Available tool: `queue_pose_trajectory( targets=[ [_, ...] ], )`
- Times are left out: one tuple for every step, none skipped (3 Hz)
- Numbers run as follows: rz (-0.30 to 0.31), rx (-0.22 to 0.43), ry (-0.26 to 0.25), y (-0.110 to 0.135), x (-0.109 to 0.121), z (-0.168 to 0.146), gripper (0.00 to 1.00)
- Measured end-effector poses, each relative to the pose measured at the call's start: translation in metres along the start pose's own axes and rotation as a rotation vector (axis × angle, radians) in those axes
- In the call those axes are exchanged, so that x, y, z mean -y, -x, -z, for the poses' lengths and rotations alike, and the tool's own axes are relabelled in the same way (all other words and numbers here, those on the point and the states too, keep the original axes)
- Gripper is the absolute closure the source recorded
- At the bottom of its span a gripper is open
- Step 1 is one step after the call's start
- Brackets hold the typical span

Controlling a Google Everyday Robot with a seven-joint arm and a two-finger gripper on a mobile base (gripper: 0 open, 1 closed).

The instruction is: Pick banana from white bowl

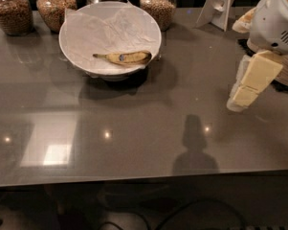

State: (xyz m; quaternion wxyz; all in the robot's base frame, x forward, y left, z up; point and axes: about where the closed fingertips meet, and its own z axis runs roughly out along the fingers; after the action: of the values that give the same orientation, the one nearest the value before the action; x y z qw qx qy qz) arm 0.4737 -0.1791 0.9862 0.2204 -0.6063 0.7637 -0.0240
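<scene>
A small yellow banana [127,57], brown-speckled with a blue sticker, lies on its side, stem pointing left, on crinkled paper in the wide white bowl [67,51]. The gripper [239,102] hangs well apart, far right.

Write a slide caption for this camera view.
Speckled banana lies in white bowl; gripper hangs at right, well apart from it.

Far R of view: claw [240,101], cream-coloured, hangs tilted down & to the L, tip lowest. Above it, top R corner, the white rounded arm housing [276,18], dark vent slots on its side, partly cut off by view's edge.
</scene>
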Motion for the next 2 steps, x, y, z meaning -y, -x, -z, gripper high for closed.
queue_pose_trajectory(
  targets=[
    [0.005,0.089,-0.039,0.049,0.032,-0.021,0.00],
    [-0.012,0.167,-0.045,0.103,0.057,-0.047,0.00]
  ],
)
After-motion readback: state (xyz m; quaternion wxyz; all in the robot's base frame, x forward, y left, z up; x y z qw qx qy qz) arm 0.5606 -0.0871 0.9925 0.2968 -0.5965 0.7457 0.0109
